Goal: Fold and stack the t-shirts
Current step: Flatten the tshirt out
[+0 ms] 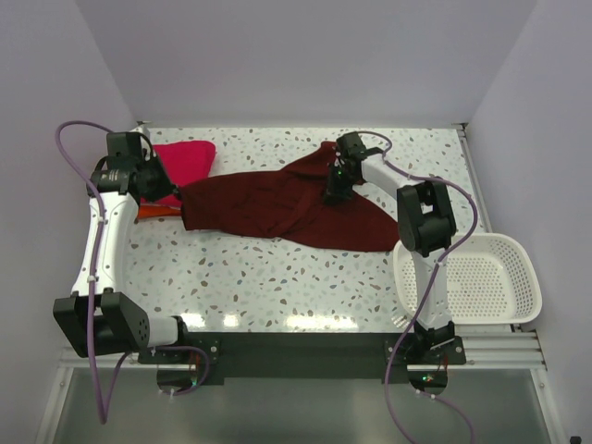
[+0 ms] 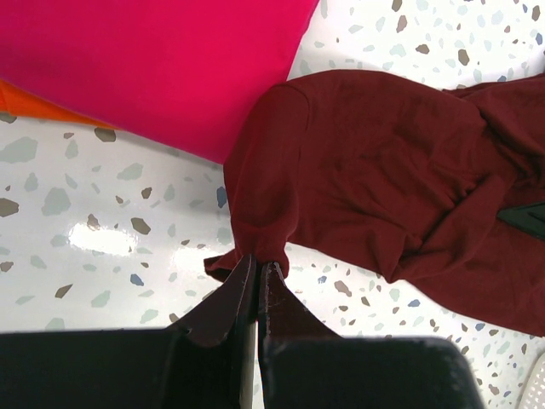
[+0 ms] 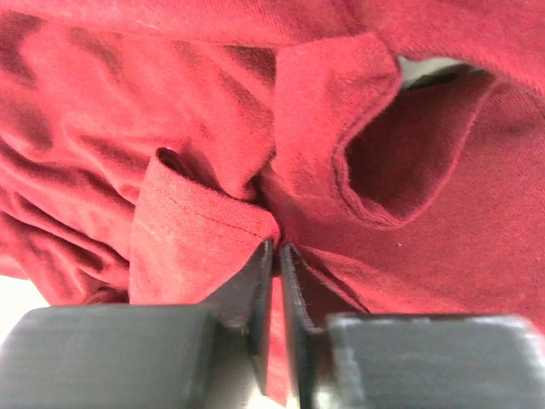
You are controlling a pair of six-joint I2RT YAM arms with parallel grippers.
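Note:
The dark maroon t-shirt [image 1: 277, 208] lies stretched and rumpled across the back of the table. My left gripper [image 1: 176, 192] is shut on its left end; the left wrist view shows the cloth [image 2: 375, 170] pinched at the fingertips [image 2: 257, 266]. My right gripper [image 1: 335, 190] is shut on a fold near the shirt's upper right; the right wrist view shows maroon cloth [image 3: 204, 136] filling the frame and bunched at the jaws [image 3: 274, 247]. A folded magenta-pink shirt [image 1: 190, 159] lies at the back left on top of an orange one [image 1: 155, 211].
A white slotted basket [image 1: 481, 277] stands at the right front edge. The speckled table [image 1: 277, 287] ends at walls behind and on both sides. The left arm [image 1: 106, 231] runs along the left side.

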